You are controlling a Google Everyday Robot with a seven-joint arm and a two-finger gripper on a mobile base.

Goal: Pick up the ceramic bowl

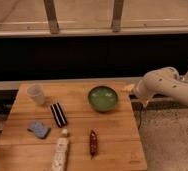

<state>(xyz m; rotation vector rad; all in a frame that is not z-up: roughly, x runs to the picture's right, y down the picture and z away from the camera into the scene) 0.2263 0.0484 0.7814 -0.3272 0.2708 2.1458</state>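
The ceramic bowl point(103, 98) is round, shallow and glossy green with a darker rim. It sits upright on the wooden table point(117, 135), toward the back right. My gripper point(130, 89) is at the end of the white arm that comes in from the right. It hangs just past the table's right edge, a short way to the right of the bowl and apart from it. It holds nothing that I can see.
A translucent whitish cup point(35, 93) stands at the back left. A black-and-white striped packet point(58, 114), a blue sponge point(38, 128), a white bottle point(60, 153) and a red snack stick point(93, 143) lie toward the front. A dark wall and window frame rise behind.
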